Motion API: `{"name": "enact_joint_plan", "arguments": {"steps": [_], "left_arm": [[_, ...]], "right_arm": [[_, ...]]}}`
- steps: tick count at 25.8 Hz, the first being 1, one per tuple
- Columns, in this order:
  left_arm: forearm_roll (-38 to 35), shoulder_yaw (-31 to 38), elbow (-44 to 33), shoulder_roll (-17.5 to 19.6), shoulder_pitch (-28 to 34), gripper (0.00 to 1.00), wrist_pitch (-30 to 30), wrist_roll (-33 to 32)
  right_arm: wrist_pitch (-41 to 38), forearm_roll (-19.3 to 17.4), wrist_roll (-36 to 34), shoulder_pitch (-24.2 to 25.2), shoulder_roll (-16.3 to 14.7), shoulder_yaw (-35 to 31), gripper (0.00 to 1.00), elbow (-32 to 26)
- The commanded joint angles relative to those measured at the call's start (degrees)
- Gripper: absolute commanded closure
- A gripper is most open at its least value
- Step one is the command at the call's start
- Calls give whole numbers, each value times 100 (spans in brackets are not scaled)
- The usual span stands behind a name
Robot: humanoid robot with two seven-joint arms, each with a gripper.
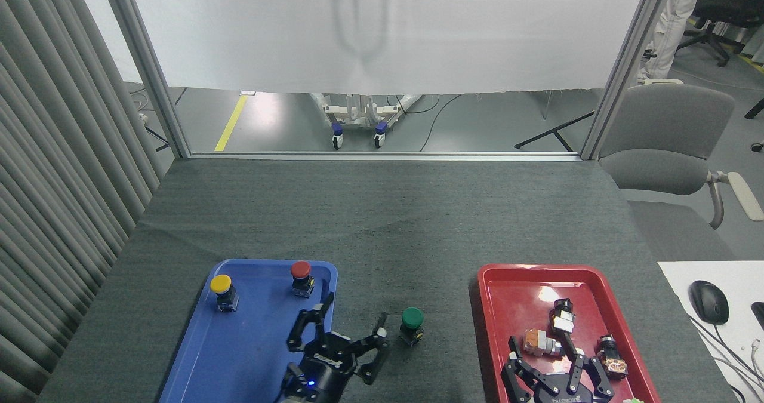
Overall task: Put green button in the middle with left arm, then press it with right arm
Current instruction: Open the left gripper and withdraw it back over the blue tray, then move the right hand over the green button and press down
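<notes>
From my remote seat I see the green button point(412, 325) standing upright on the middle point(406, 254), the bare dark grey cloth of the counter point(382, 212) between the two trays. It stands free, with nothing gripping it. My left claw point(349, 337) hangs just to its left with fingers spread wide and empty; one fingertip point(382, 320) is near the button's body but apart from it. Part of this claw overlaps the right edge of the blue tray point(197, 355), and its blue light shows low on the wrist.

On the blue tray, the yellow button point(222, 291) and the red button point(301, 277) stand upright near the far edge, well apart from each other and from the green one.

My right claw point(546, 364) sits at the near end of the red tray point(507, 289), fingers apart and holding nothing. Around its fingertips lie three loose switch parts point(540, 342), small metal and black pieces; one lies between the fingers, so the claw is crowded there.

Between the right claw and the green button stands the red tray's raised left rim, then open cloth.

Off the counter to the right I see a grey chair point(665, 146), a white desk corner with a black mouse point(708, 301), and a person's legs point(671, 21) at the top corner. A ribbed grey curtain point(54, 182) lines the left side.
</notes>
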Motion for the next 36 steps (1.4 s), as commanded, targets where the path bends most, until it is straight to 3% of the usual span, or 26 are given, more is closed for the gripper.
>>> {"name": "enact_joint_plan", "arguments": {"steps": [1, 4, 7, 10, 14, 18, 26, 36], "left_arm": [[152, 757, -866, 429, 739, 1, 738, -13], [530, 1531, -866, 455, 1003, 1, 694, -39], [539, 1575, -857, 561, 1003, 1, 544, -399], [548, 1592, -840, 702, 810, 1, 518, -707], [592, 1601, -690, 974, 564, 1, 351, -742], [609, 1636, -646, 1009, 590, 0, 237, -839], [566, 1628, -752, 991, 625, 0, -387, -848], [592, 1636, -752, 956, 625, 0, -405, -839]], "right_arm": [[-23, 9, 48, -188, -25, 280, 35, 184], [-67, 35, 48, -302, -7, 456, 60, 219], [-14, 61, 57, -557, -16, 825, 87, 386], [12, 220, 57, -847, 10, 1150, 100, 658], [390, 264, 57, -1199, 98, 1589, 100, 1054], [557, 360, 57, -1366, 274, 1879, 100, 1361], [759, 703, 66, -1647, 626, 1976, 100, 2082], [1014, 765, 435, -1744, 661, 1994, 100, 2618]]}}
